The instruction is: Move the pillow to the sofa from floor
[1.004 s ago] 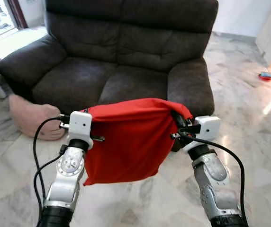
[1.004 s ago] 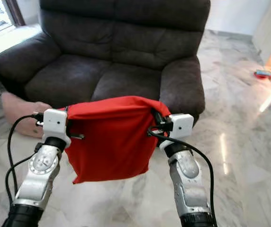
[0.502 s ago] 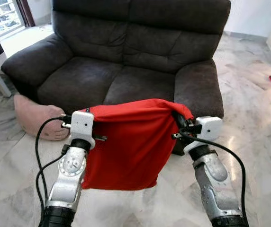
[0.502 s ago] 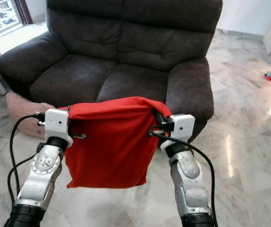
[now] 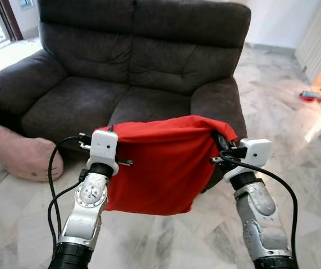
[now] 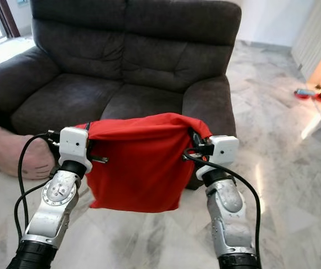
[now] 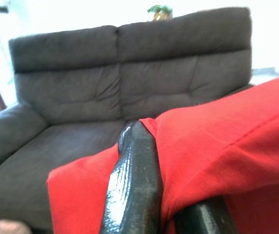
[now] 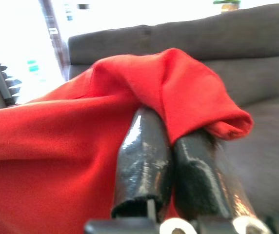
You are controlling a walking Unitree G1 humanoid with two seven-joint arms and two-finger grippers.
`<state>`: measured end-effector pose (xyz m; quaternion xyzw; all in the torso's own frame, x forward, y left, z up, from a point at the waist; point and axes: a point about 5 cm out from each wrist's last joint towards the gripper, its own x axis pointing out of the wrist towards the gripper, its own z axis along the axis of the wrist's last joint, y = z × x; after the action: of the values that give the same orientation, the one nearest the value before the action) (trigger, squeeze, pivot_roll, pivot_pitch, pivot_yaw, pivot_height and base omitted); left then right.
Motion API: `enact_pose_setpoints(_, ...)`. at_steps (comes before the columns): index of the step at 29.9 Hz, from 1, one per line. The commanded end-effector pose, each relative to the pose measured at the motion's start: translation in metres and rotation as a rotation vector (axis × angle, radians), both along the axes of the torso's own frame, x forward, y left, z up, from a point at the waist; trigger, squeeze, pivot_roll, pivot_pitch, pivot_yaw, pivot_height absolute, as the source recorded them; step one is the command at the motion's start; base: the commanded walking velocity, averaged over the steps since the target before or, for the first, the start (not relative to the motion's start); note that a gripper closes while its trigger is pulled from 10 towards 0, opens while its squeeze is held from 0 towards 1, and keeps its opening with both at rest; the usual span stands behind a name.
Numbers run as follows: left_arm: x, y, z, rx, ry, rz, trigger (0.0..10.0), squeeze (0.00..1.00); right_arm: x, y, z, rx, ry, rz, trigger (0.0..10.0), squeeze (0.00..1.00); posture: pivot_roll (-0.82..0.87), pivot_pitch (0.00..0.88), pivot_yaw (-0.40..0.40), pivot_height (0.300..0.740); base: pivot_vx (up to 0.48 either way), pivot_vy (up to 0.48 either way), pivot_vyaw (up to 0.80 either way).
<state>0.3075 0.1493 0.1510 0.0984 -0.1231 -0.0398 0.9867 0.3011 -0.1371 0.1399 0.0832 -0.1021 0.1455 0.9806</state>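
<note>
The floor [image 5: 295, 145] is pale marble, glossy, with grey veins, and a strip of warm light falls across it off to the right of the right claw. A dark brown two-seat sofa [image 5: 132, 67] stands straight ahead, just beyond both claws, its seat cushions bare. To the left of the left claw, down on the floor against the sofa's near arm, lies a soft pink cushion [image 5: 23, 154]. Bright window light comes in past the sofa's left end. Far off to the right of the right claw, small red dishes [image 5: 317, 98] sit on the floor by a lit doorway.

The red pillow [image 5: 160, 165] is off the floor, hanging in the air between the two claws in front of the sofa's seat edge. Its top edge runs stretched from one claw to the other and the rest of the cloth droops loosely below them, well clear of the marble.

The left claw [image 7: 178, 195] is clenched on the pillow's left top corner; from its wrist the red fabric folds over one black finger [image 7: 132, 185] and is pinched beneath it. The right claw [image 8: 171, 168] is clenched on the pillow's right top corner, its two black fingers pressed together with a bunched lip of red cloth curling over their tips. Both silver arms reach forward at about the same height.
</note>
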Motion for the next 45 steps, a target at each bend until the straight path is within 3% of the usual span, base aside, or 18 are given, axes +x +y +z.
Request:
enact_pose_setpoints(1,0.0007,0.0008,0.0286,-0.018,-0.137,0.0,10.0,0.0,0.0006,-0.0043,0.0091,0.0,-0.038,-0.016,10.0,0.0,0.0,0.04,-0.053,0.74,0.349,0.0,0.0)
enact_pose_setpoints(45,-0.0012,0.0023,0.0302,-0.04,-0.15,0.012,10.0,0.0,0.0017,0.001,0.0179,0.003,-0.053,0.009,10.0,0.0,0.0,0.021,-0.066,0.74,0.349,0.0,-0.07)
